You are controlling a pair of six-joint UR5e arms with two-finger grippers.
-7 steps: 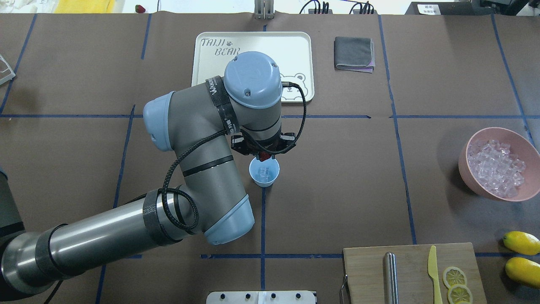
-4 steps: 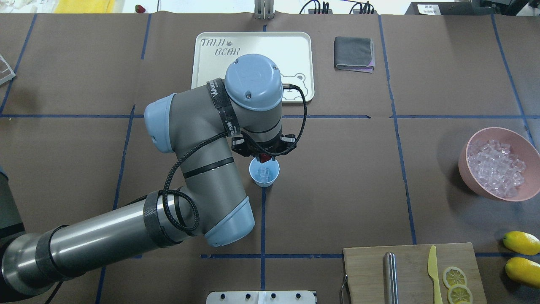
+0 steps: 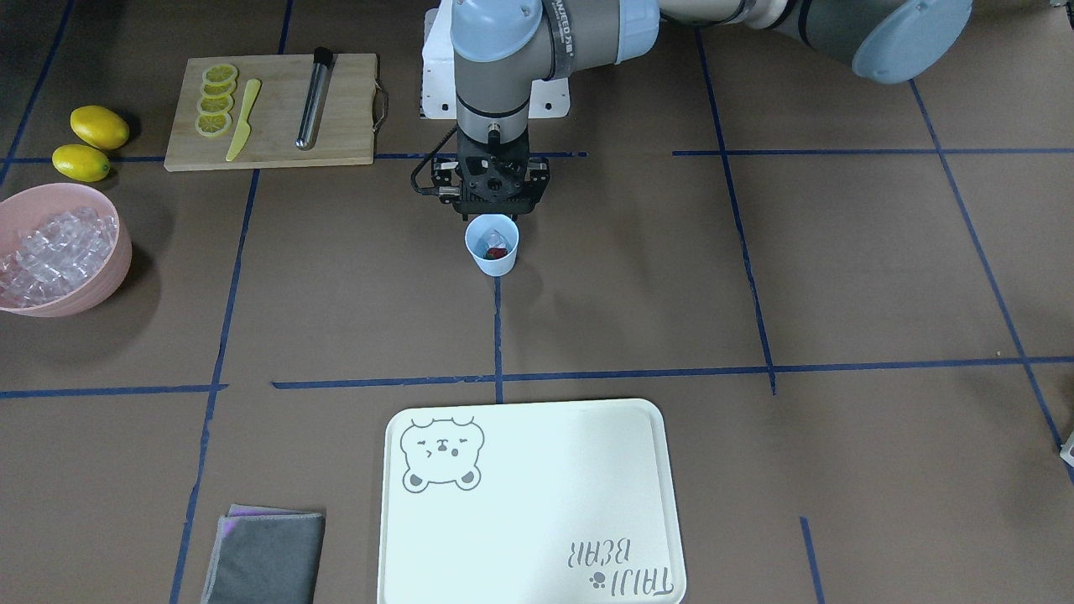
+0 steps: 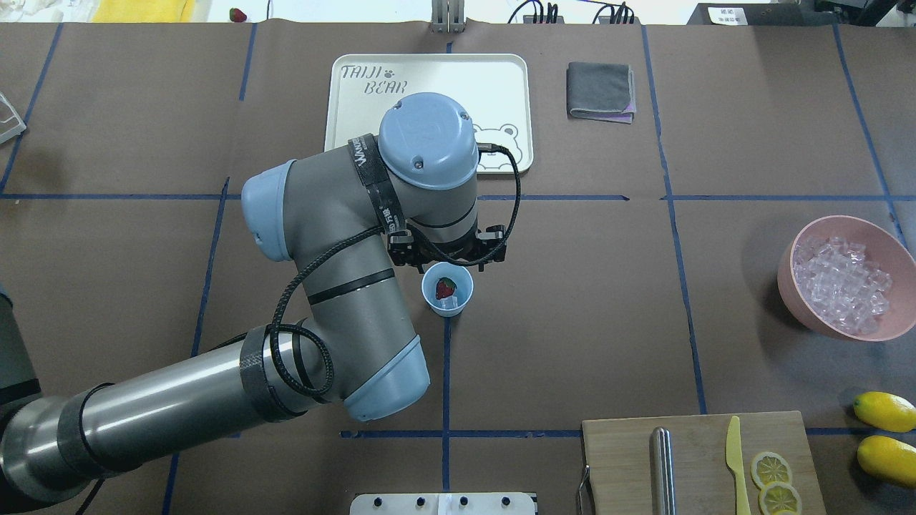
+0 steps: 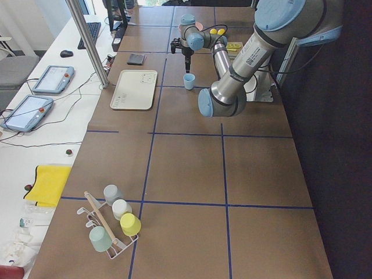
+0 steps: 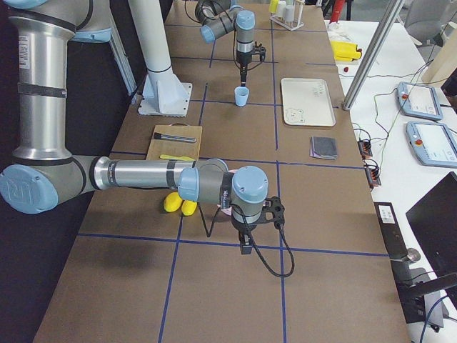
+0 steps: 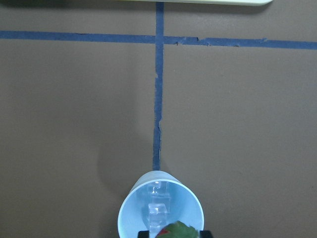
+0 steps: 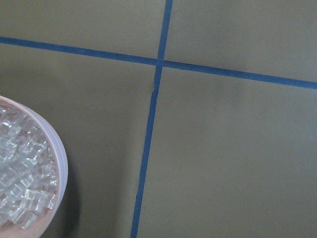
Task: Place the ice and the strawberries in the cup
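The light blue cup (image 4: 447, 308) stands at the table's middle, also in the front view (image 3: 492, 262) and the left wrist view (image 7: 130, 216). In it lie clear ice cubes (image 4: 451, 303) (image 7: 158, 210) and a dark red strawberry (image 4: 445, 288) (image 3: 497, 252) (image 7: 174, 230). My left gripper (image 4: 447, 261) (image 3: 493, 210) hangs open and empty just above the cup's far rim. More ice (image 4: 841, 282) (image 8: 20, 168) fills the pink bowl (image 4: 800, 304). My right gripper (image 6: 245, 248) hovers beside that bowl; I cannot tell whether it is open.
A white bear tray (image 4: 429, 71) and a grey cloth (image 4: 601, 91) lie beyond the cup. A cutting board (image 4: 622, 458) with knife, metal rod and lemon slices lies near right, two lemons (image 4: 885, 411) beside it. Another strawberry (image 4: 237, 14) lies at the far edge.
The strawberry held in my left gripper over the cup's rim now lies inside the cup on the ice. The left gripper has opened and shifted slightly.
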